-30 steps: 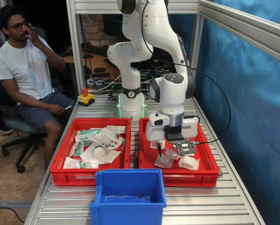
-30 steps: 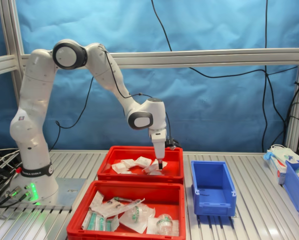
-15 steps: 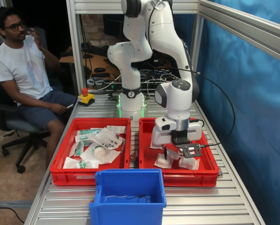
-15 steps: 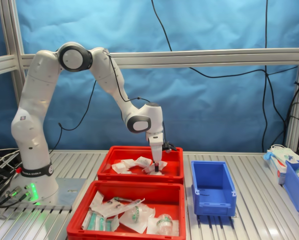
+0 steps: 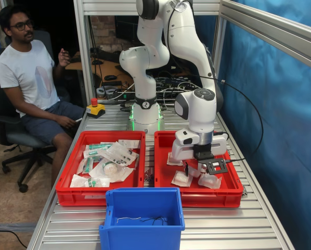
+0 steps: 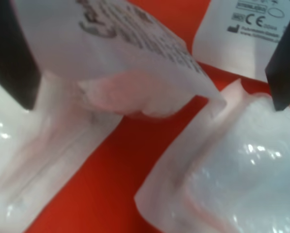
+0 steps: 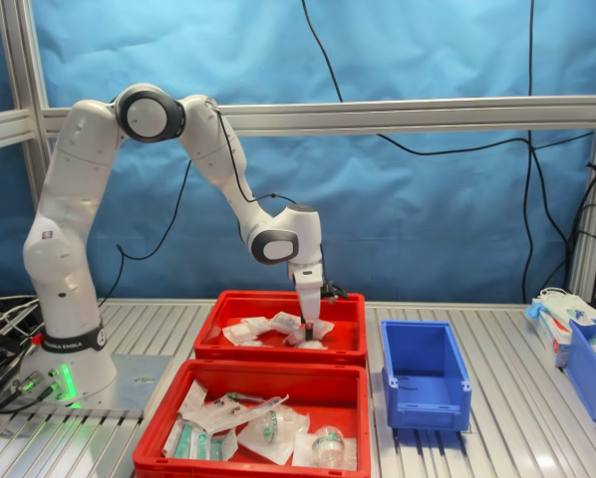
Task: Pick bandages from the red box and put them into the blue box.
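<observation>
The red box [image 5: 197, 198] holds several white bandages [image 5: 180, 178] and stands at the first exterior view's right; in the second exterior view it is the far tray [image 7: 278, 355]. My gripper [image 5: 189, 171] is lowered into it among the packets, also seen in the second exterior view [image 7: 309, 337]. In the wrist view the black fingers [image 6: 11, 53] stand wide apart, open, with a tilted printed bandage [image 6: 120, 48] between them and more packets [image 6: 242, 174] on the red floor. The blue box [image 5: 142, 216] stands in front, nearly empty; in the second exterior view it [image 7: 425, 373] is right of the trays.
A twin red tray [image 5: 72, 195] with clear teal-marked bags [image 5: 106, 161] lies beside the red box. A seated person [image 5: 25, 78] is at the first exterior view's left, near a red stop button [image 5: 94, 108]. Another blue bin [image 7: 592, 368] stands at the second exterior view's right.
The arm has moved to the right in the first exterior view and come down, so the gripper now sits low among the bandages. The person has lowered his hand.
</observation>
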Robot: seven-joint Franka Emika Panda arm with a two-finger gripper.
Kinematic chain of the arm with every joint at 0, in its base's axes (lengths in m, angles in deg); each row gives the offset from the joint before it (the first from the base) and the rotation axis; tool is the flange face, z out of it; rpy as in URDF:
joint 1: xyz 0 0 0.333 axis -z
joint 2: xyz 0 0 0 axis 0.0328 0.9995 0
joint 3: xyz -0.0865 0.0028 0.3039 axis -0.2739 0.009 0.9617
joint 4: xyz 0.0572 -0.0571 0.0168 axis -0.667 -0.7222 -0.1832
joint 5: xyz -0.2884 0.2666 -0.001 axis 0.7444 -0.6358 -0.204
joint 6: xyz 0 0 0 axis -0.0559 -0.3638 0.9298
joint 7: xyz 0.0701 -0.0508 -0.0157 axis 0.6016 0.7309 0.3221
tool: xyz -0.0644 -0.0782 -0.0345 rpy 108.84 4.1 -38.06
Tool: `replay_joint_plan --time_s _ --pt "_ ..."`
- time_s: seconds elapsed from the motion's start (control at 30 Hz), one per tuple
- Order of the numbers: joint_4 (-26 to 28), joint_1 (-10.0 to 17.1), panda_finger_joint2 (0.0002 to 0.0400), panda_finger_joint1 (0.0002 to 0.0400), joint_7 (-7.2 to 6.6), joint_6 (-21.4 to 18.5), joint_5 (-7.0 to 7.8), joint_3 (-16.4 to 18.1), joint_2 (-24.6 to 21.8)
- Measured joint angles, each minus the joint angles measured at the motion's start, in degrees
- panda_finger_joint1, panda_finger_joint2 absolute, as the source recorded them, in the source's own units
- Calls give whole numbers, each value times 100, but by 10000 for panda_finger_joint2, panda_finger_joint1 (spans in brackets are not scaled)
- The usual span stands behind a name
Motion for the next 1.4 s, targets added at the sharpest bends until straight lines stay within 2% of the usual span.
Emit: replay_joint_plan --time_s 1.4 --pt "-238 0 400 400 0 18 0 0 -62"
